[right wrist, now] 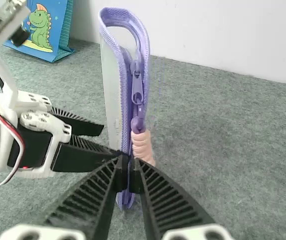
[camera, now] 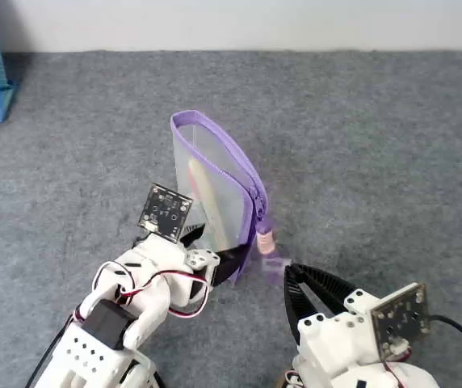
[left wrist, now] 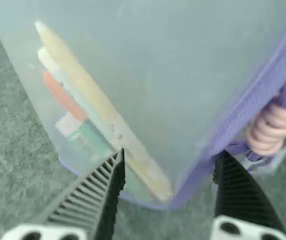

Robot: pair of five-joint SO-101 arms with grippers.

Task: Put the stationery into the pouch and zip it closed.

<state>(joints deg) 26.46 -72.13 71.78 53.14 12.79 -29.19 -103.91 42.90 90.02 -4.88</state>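
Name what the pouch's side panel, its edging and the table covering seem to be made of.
The pouch side panel: probably translucent matte plastic, since the stationery shows hazily through it. The edging: purple woven fabric tape, with a ribbed texture visible. The table covering: grey carpet-like felt, fuzzy and unshiny.

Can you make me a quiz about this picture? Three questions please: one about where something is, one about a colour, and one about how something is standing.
1. Where is the stationery?
A on the carpet
B inside the pouch
C in a gripper

2. What colour is the pouch's zip edge?
A green
B red
C purple

3. How is the pouch?
A standing upright
B lying flat
C rolled up

Answers:
1 B, it shows through the pouch's clear side.
2 C, a purple band runs round the pouch.
3 A, it stands tall on one end.
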